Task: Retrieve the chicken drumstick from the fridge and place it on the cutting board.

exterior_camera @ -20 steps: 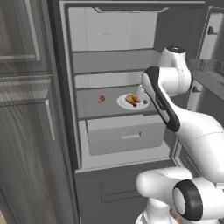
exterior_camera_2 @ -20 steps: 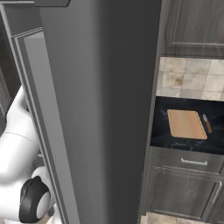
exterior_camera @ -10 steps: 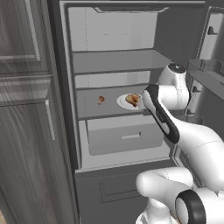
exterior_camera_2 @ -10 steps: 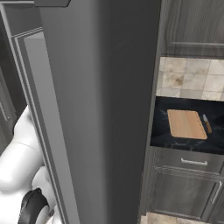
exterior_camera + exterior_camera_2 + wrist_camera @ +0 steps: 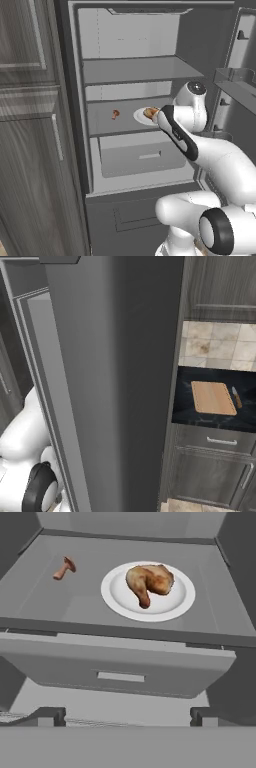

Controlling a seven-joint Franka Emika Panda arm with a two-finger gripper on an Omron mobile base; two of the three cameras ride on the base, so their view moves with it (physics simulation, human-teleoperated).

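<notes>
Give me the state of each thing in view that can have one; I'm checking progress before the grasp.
fridge: door open.
drawer: shut.
chicken drumstick: lying on the white plate, not held.
hand: open, short of the shelf, holding nothing.
cutting board: bare, on the counter.
knife: lying beside the board.

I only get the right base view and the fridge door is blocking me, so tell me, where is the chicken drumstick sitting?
Observer: The chicken drumstick lies on a round white plate on a fridge shelf.
Operator: Is the claw on it?
Observer: No. The claw is open, short of the shelf, above the drawer.
Operator: Anything else on that shelf?
Observer: A small reddish lump, apart from the plate.
</notes>
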